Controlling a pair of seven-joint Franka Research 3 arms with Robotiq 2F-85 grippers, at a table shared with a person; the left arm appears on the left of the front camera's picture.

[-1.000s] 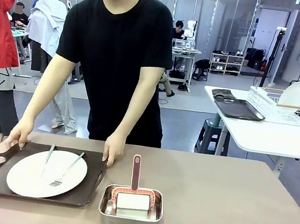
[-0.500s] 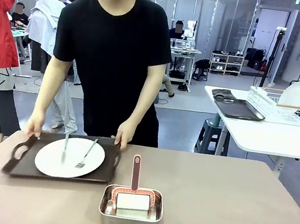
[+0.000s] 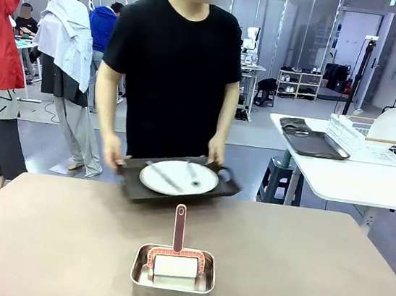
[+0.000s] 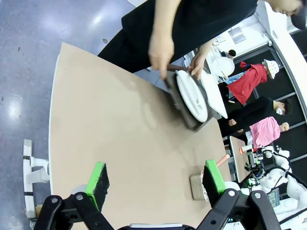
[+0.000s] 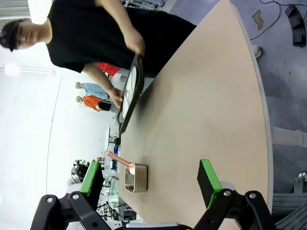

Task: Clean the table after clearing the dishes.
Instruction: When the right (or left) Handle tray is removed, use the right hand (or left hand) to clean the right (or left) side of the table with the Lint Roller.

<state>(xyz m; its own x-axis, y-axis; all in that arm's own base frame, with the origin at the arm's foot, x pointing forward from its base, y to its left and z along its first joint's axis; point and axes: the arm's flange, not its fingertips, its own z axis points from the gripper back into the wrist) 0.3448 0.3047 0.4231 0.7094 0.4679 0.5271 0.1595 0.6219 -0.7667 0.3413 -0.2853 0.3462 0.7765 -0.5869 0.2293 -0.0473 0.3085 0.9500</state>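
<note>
both person's hands (image 3: 114, 160) (image 3: 217, 153) hold tray (image 3: 134, 188) above table (image 3: 299, 263); left gripper (image 4: 156, 177), right gripper (image 5: 150, 177) spread, empty.

Worktop (image 3: 312, 280): plain matte beige-brown, no pattern. Tray (image 3: 131, 184): dark brown. Plate (image 3: 178, 184) on it: plain white. Cutlery (image 3: 167, 177): silver-grey, blurred. Pan (image 3: 138, 277): shiny steel grey. Block (image 3: 175, 267) inside the pan: white, with a reddish-brown frame. Handle (image 3: 179, 227): reddish-brown. Person's T-shirt (image 3: 175, 72): solid black, no print. Left tool (image 4: 156, 182): black body, bright green pads (image 4: 98, 178). Right tool (image 5: 149, 181): same black, same green pads. Side table (image 3: 354, 182): white. Wire rack (image 3: 356, 136) on it: white.
</note>
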